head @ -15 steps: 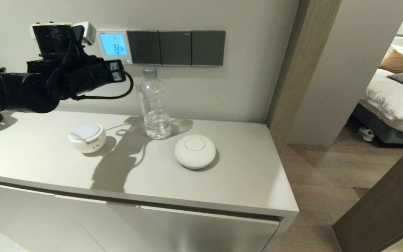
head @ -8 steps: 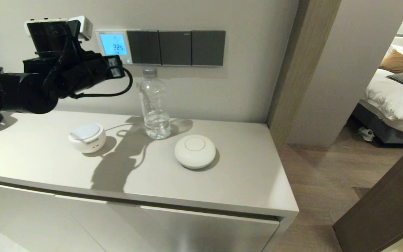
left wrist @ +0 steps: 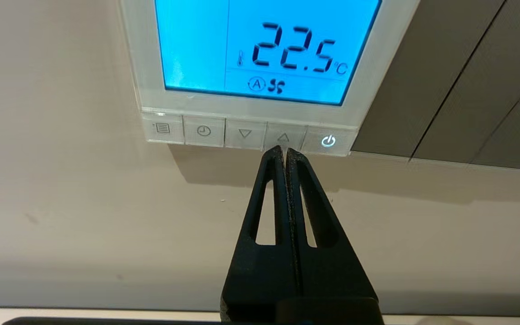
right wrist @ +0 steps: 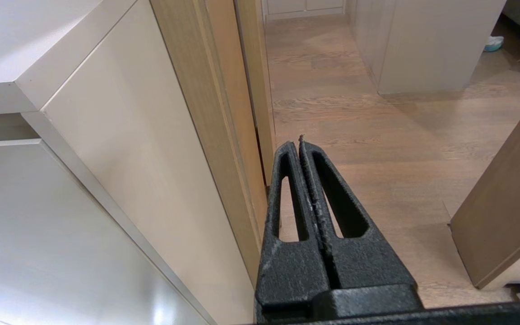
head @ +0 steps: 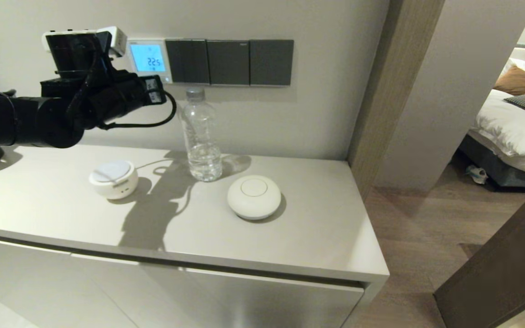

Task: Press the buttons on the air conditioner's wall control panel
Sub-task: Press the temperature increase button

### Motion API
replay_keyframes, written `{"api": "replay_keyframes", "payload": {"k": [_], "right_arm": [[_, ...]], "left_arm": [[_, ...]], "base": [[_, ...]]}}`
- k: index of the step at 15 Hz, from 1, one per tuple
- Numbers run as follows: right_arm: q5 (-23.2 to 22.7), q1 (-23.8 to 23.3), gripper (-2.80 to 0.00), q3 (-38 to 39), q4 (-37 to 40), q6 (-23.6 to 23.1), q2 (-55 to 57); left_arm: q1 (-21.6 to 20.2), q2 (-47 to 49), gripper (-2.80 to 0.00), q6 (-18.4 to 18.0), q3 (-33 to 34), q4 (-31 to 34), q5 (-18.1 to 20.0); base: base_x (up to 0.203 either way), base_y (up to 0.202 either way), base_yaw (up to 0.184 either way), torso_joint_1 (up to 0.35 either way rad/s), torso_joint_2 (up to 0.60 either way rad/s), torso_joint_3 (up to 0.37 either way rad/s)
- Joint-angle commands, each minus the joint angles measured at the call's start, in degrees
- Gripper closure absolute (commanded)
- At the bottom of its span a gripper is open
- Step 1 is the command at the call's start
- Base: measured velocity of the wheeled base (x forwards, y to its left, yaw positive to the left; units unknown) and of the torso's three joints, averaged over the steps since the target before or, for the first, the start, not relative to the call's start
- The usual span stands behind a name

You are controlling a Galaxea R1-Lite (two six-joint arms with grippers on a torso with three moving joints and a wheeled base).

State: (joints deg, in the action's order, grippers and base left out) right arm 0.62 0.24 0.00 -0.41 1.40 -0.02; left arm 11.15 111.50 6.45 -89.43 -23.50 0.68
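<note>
The white-framed control panel (head: 149,59) hangs on the wall; its light blue screen (left wrist: 264,45) reads 22.5 °C. A row of pale buttons (left wrist: 246,134) runs along its bottom edge: menu, clock, down arrow, up arrow (left wrist: 283,136) and a lit power key (left wrist: 328,141). My left gripper (left wrist: 284,150) is shut and empty, its tips at the lower edge of the up-arrow key. In the head view the left gripper (head: 156,93) sits just below the panel's lower edge. My right gripper (right wrist: 297,144) is shut and empty, parked low beside the cabinet.
Three dark grey switch plates (head: 229,62) adjoin the panel on the right. On the cabinet top (head: 317,228) stand a clear water bottle (head: 200,135), a small white round device (head: 114,179) and a white dome (head: 254,197). A doorway opens to the right.
My left arm drifted left and up half a second ago, then came back right towards the panel. The screen still reads 22.5.
</note>
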Motion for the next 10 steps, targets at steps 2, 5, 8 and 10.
{"api": "replay_keyframes", "payload": {"k": [2, 5, 8, 10], "right_arm": [[0.0, 0.0, 0.0, 0.2, 0.0, 0.0, 0.0], [0.0, 0.0, 0.0, 0.2, 0.0, 0.0, 0.0], [0.0, 0.0, 0.0, 0.2, 0.0, 0.0, 0.0], [0.0, 0.0, 0.0, 0.2, 0.0, 0.0, 0.0]], "left_arm": [[0.0, 1.3, 0.0, 0.0, -1.3, 0.0, 0.0], [-0.1, 0.5, 0.0, 0.1, -1.2, -0.2, 0.1], [-0.1, -1.0, 0.0, 0.2, 0.4, -0.6, 0.0], [-0.1, -1.7, 0.0, 0.2, 1.3, -0.7, 0.0]], "base": [[0.0, 0.0, 0.0, 0.0, 0.0, 0.0], [0.0, 0.0, 0.0, 0.0, 0.0, 0.0], [0.0, 0.0, 0.0, 0.0, 0.0, 0.0], [0.0, 0.0, 0.0, 0.0, 0.0, 0.0]]}}
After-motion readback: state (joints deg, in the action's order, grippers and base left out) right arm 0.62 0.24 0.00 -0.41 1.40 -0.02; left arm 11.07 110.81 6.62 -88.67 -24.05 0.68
